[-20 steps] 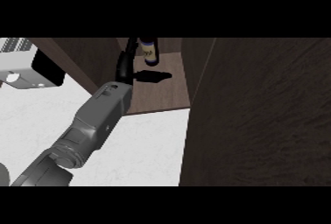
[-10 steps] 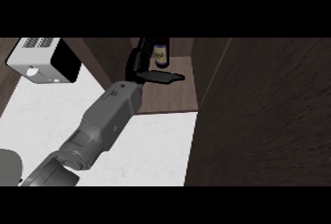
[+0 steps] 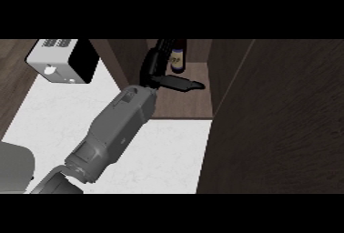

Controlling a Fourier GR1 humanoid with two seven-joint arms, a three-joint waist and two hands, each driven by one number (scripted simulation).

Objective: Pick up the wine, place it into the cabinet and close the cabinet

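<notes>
A dark wine bottle [image 3: 177, 60] with a pale label stands upright on the shelf [image 3: 191, 103] inside the dark wooden cabinet, near its back. My left hand [image 3: 157, 68] reaches into the cabinet from the lower left. Its fingers lie straight along the bottle's left side, and the thumb [image 3: 183, 84] sticks out to the right in front of the bottle's base. The hand is open and not curled round the bottle. The bottle's top is cut off by the upper band. My right hand shows nowhere.
The open cabinet door [image 3: 282, 118] fills the right of the view as a tall dark panel. A white and black toaster [image 3: 60, 61] sits on the white counter [image 3: 161, 154] at the upper left. A grey rounded shape [image 3: 13, 168] shows at the lower left edge.
Everything has slid to the right in the view, and more of the toaster shows. The hand has kept its place beside the bottle, thumb still out.
</notes>
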